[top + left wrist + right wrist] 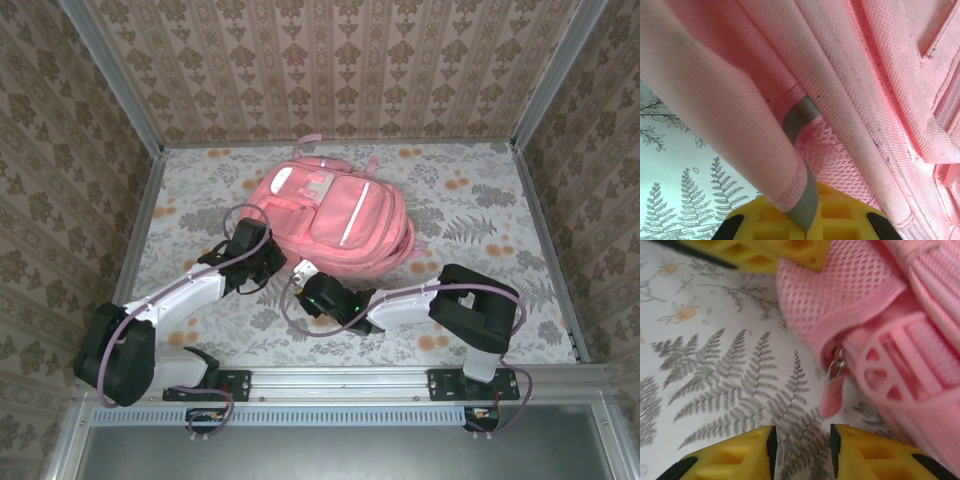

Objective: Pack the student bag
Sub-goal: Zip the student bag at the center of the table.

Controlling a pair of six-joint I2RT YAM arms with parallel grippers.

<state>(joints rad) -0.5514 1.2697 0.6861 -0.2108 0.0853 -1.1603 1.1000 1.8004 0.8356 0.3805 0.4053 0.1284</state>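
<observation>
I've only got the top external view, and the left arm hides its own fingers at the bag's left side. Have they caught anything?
Observer: Yes. The left gripper has its fingers shut on a grey-trimmed fold of the student bag.
Operator: And the right one, near the zipper?
Observer: The right gripper is open above the table; the zipper pull lies just ahead, not between its fingers.

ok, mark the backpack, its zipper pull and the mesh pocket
pink backpack point(345, 215), top external view, front panel.
zipper pull point(831, 399), right wrist view, pink fabric tab.
mesh pocket point(840, 290), right wrist view, mesh middle.
</observation>
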